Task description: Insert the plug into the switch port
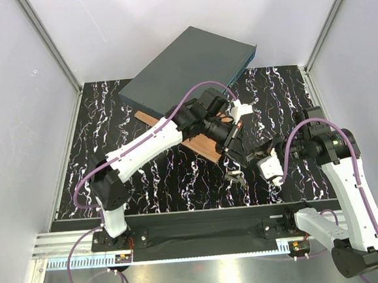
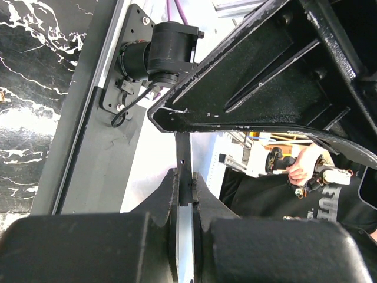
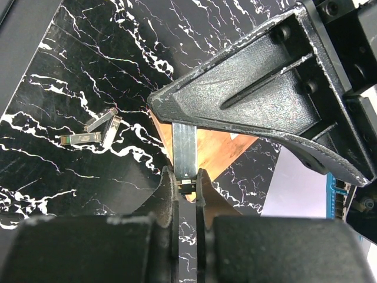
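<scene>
The switch point(image 1: 189, 66) is a large flat dark grey-teal box at the back of the table, its lighter teal front face toward the right. The plug point(image 1: 244, 151) is a thin metal strip held in the air between both grippers, above the table's middle. My left gripper point(image 1: 236, 143) is shut on one end, seen in the left wrist view point(image 2: 185, 177) with the plug point(image 2: 183, 159) running up between the jaws. My right gripper point(image 1: 254, 157) is shut on the plug's other, black-tipped end point(image 3: 184, 150), seen in the right wrist view point(image 3: 184, 177).
A thin brown wooden board point(image 1: 199, 144) lies in front of the switch, also in the right wrist view point(image 3: 221, 147). Three spare plugs point(image 3: 94, 130) point(image 1: 235, 177) lie on the black marbled table point(image 1: 165, 176) below the grippers. White walls enclose the table.
</scene>
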{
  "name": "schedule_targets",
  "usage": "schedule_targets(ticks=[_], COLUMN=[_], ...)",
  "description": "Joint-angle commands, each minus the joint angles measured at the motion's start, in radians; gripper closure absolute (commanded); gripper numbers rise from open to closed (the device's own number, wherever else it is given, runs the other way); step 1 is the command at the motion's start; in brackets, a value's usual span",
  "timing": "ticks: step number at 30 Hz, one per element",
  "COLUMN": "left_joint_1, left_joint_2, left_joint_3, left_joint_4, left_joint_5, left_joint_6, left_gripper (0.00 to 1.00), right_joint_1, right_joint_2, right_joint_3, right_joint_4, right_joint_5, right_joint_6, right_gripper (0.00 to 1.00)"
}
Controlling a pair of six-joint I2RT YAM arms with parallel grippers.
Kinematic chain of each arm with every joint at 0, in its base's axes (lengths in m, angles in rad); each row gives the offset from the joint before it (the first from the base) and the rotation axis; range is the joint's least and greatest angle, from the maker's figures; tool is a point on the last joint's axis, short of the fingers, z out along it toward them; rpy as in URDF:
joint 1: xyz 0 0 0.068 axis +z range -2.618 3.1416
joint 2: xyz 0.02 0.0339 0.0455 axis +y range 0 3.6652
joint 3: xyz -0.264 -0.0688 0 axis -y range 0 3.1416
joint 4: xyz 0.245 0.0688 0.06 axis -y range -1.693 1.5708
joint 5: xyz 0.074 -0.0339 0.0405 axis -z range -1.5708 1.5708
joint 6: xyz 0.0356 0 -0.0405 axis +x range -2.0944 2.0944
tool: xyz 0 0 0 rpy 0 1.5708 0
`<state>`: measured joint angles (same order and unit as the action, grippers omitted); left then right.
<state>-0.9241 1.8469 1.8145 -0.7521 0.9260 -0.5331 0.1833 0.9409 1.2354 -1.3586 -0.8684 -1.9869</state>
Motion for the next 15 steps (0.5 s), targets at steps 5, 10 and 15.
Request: schedule_targets(ticks=[5, 10, 15], left_joint_1=[0.008, 0.011, 0.073], left_joint_2=[0.011, -0.015, -0.075], left_joint_3=[0.095, 0.244, 0.285], left_joint_4=[0.093, -0.021, -0.049], left_joint_5=[-0.015, -0.067, -0.127], left_joint_6=[0.102, 0.258, 0.314], left_gripper=[0.62, 0.45, 0.37], right_joint_1=[0.012, 0.012, 0.012], right_joint_2=[-0.010, -0.037, -0.056], right_joint_3=[0.007, -0.016, -0.010], right_joint_4=[-0.238, -0.165, -0.055], right_joint_5=[-0.027, -0.044, -0.057], right_joint_6=[0.025, 0.144, 0.354], right_gripper=[1.00, 1.00, 1.00])
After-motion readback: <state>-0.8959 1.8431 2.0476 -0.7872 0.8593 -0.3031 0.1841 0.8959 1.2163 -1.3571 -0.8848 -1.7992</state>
